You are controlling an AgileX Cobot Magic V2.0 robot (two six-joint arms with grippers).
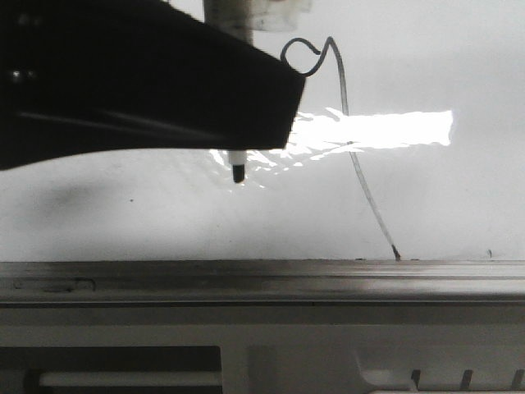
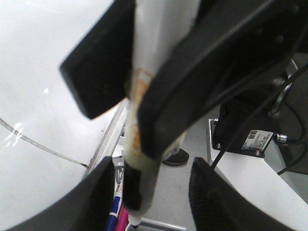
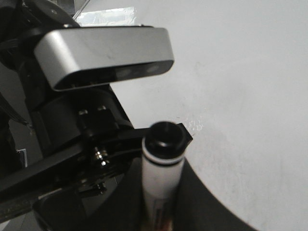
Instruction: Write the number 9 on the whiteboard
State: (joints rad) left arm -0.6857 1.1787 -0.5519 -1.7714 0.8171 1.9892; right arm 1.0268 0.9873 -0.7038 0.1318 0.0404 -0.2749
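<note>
Left fingers pinching marker; front only: 9 on whiteboard. Right fingers' state unclear.

A long grey grooved metal rail runs along the bottom. Blue and pink pens lie beside it.

Broad matte black gripper fingers, black cables, silver camera housing (perhaps brushed metal)

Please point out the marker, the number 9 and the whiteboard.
marker (image 1: 238, 171): front view, its dark tip.
number 9 (image 1: 344, 98): front view, upper part of its tail.
whiteboard (image 1: 459, 197): front view, bare white surface.
</note>
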